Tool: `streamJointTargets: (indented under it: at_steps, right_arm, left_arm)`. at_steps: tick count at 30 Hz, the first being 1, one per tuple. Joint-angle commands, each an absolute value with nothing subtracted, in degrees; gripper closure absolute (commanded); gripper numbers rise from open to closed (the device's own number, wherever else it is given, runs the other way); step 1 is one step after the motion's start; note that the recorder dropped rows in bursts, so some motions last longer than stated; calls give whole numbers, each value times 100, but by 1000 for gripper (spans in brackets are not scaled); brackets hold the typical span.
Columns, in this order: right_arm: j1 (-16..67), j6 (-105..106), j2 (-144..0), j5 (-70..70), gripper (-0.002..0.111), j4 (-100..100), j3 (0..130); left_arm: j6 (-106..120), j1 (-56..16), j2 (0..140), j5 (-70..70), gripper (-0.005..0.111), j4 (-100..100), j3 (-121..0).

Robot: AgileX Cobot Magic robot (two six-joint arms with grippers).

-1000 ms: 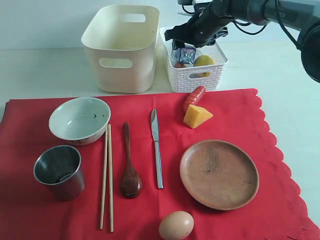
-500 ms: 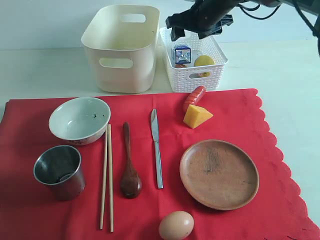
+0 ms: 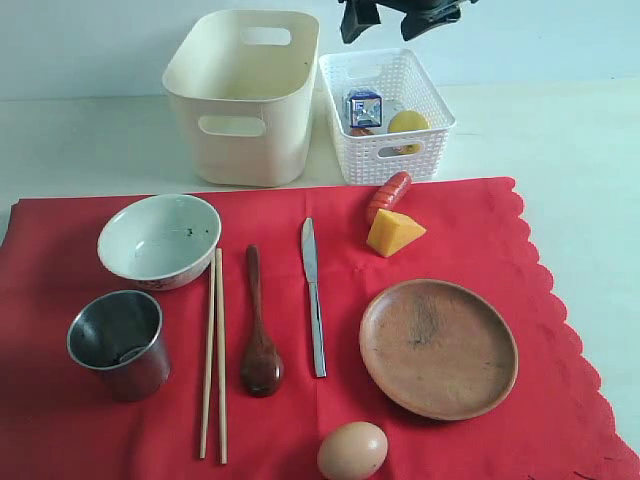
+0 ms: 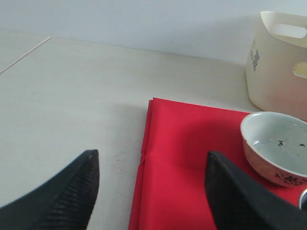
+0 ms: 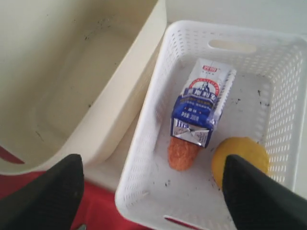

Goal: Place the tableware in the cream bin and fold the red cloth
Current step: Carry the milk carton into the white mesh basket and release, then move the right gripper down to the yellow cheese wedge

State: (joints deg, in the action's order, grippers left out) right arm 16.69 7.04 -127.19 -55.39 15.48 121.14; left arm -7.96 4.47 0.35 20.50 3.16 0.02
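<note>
Red cloth (image 3: 470, 230) covers the near half of the tabletop, its scalloped edge on the right, and all the tableware lies on it. Behind its far edge the cream bin (image 3: 245, 150) stands on bare tabletop with nothing inside that I can see. The white lattice basket (image 3: 385, 150) sits just beside it to the right.

The right gripper (image 5: 151, 177) hangs above that basket with its jaws spread wide, holding nothing. The left gripper (image 4: 151, 182) is just as wide and bare, back at the near left, facing the cloth's left edge.

The brown plate (image 3: 438, 347) rests toward the cloth's right side. The pale bowl (image 3: 159, 240) is near the left edge, with the steel cup (image 3: 117, 343) in front of it. The chopsticks (image 3: 213, 355), dark spoon (image 3: 259, 330) and knife (image 3: 314, 300) lie side by side in the middle, apart from one another.

A cheese wedge (image 3: 394, 233) touches a sausage (image 3: 388, 192) near the far edge. An egg (image 3: 352, 451) sits at the near edge. In the basket lie a milk carton (image 5: 200, 103) and a lemon (image 5: 240, 158).
</note>
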Motion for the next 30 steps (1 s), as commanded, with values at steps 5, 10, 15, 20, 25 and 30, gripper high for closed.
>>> streamJointTargets:
  at_steps: [5, 10, 15, 20, 25, 30]
  right_arm:
    - [1667, 957, -12557, -6352, 32, 1692, 12148]
    - [1667, 1184, -12544, -6597, 32, 2156, 12136]
    - [1667, 1300, -12544, -6898, 32, 2354, 12136]
    - [1667, 1300, -12530, -6996, 32, 2498, 12057]
    - [1667, 1300, -12342, -6971, 32, 2512, 11487]
    - [1667, 1357, -12036, -6719, 32, 2490, 10739]
  left_arm:
    - [-767, 456, 0, 2017, 45, 343, 0]
    - [-767, 456, 0, 2017, 45, 343, 0]
    - [-767, 456, 0, 2017, 45, 343, 0]
    - [-767, 456, 0, 2017, 45, 343, 0]
    - [-767, 456, 0, 2017, 45, 343, 0]
    - [-767, 456, 0, 2017, 45, 343, 0]
